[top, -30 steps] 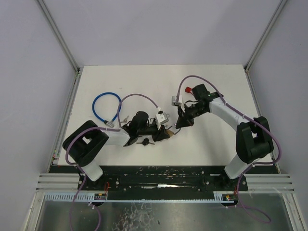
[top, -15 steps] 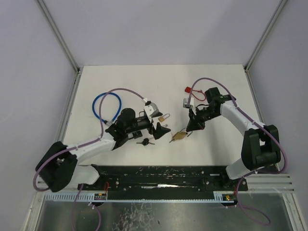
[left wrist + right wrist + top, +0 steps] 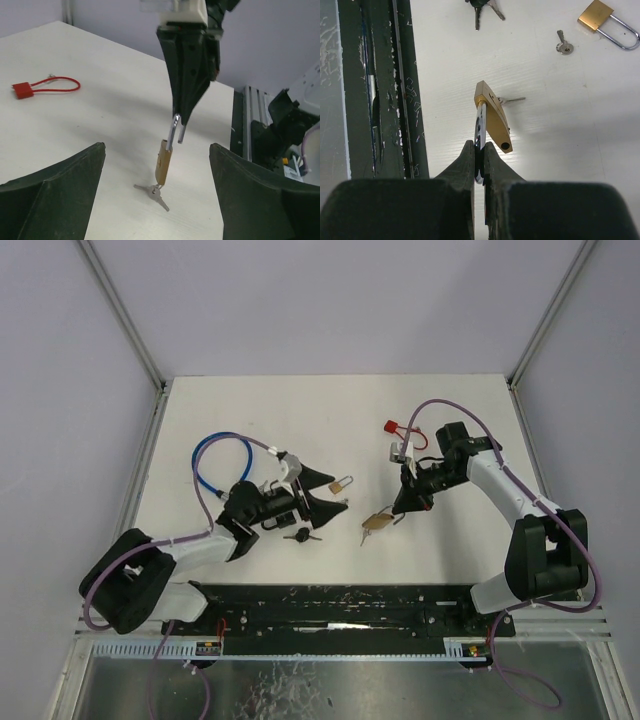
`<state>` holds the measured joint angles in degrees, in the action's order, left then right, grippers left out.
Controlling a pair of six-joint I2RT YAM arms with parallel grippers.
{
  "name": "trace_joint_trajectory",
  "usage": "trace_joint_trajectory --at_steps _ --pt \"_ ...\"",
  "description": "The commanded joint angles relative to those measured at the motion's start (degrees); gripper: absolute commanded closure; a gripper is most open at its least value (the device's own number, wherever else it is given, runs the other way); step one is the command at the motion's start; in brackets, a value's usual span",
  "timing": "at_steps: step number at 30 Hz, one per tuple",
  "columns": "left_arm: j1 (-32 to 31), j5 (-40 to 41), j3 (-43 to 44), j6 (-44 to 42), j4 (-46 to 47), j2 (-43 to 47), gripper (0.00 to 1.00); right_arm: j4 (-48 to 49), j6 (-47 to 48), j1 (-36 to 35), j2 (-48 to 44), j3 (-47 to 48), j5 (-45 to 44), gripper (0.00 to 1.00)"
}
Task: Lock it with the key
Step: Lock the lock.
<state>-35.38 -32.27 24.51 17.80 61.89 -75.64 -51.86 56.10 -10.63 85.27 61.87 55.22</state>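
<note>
A brass padlock (image 3: 377, 522) hangs from my right gripper (image 3: 402, 506), which is shut on its steel shackle (image 3: 480, 132). One shackle leg stands out of the body (image 3: 164, 162), so the lock is unlatched. A key (image 3: 154, 192) sticks in the padlock's underside with its ring clear of the table; the key (image 3: 512, 100) also shows beyond the body (image 3: 492, 117). My left gripper (image 3: 322, 493) is open and empty, left of the padlock and facing it, apart from it. In the left wrist view the padlock hangs beyond the spread fingers (image 3: 55, 195).
A second brass padlock (image 3: 341, 483) lies close to my left fingers, with a small loose key (image 3: 564, 46) by it. Black-headed keys (image 3: 300, 535) lie nearer the front. A red cable lock (image 3: 395, 427) and a blue cable loop (image 3: 215, 465) lie further back.
My left gripper has opened, come off the padlock and risen. My right gripper has carried the padlock to the right and nearer the front.
</note>
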Motion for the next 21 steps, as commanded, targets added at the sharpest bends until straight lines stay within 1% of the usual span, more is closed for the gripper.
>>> trace_joint_trajectory --at_steps 1,2,4,6,8,9,11,13,15,16,21 --pt "-6.59 2.10 -3.05 -12.54 4.18 -2.08 0.17 -1.83 0.86 0.53 -1.08 3.49 6.22 1.00" --pt "-8.27 4.24 -4.23 -15.27 5.52 -3.07 0.17 -1.69 0.86 0.53 -1.34 3.48 6.40 1.00" --pt "-10.42 6.51 -7.32 -17.89 11.63 -6.62 0.16 -1.04 0.75 0.55 -1.78 3.06 6.79 1.00" --pt "-11.34 7.96 -10.22 -17.90 19.67 -11.85 0.16 -0.31 0.61 0.58 -1.84 2.51 7.52 1.00" --pt "-12.71 10.36 -11.77 -15.51 29.11 -17.60 0.18 -0.25 0.75 0.50 -1.20 1.92 8.54 1.00" --pt "-13.77 11.72 -11.07 -14.57 29.18 -19.14 0.18 -1.46 2.23 0.42 -0.90 2.72 8.02 1.00" --pt "-15.93 15.91 -9.05 -14.48 26.55 -22.12 0.18 -2.71 2.35 0.42 -0.60 4.51 7.12 1.00" --pt "-17.24 16.28 -9.51 -15.43 29.72 -25.59 0.19 -2.86 1.89 -0.96 -0.46 4.93 7.09 1.00" --pt "-18.21 17.48 -9.78 -16.49 29.67 -26.32 0.19 -1.65 1.57 -3.84 -0.61 4.43 3.91 1.00" --pt "-18.78 19.32 -10.25 -17.23 29.62 -26.20 0.19 -0.96 0.77 -5.10 -0.75 4.00 2.65 1.00" --pt "-19.35 26.27 -10.26 -17.70 29.61 -26.53 0.19 0.78 -1.03 -8.41 -1.33 2.78 2.78 1.00"
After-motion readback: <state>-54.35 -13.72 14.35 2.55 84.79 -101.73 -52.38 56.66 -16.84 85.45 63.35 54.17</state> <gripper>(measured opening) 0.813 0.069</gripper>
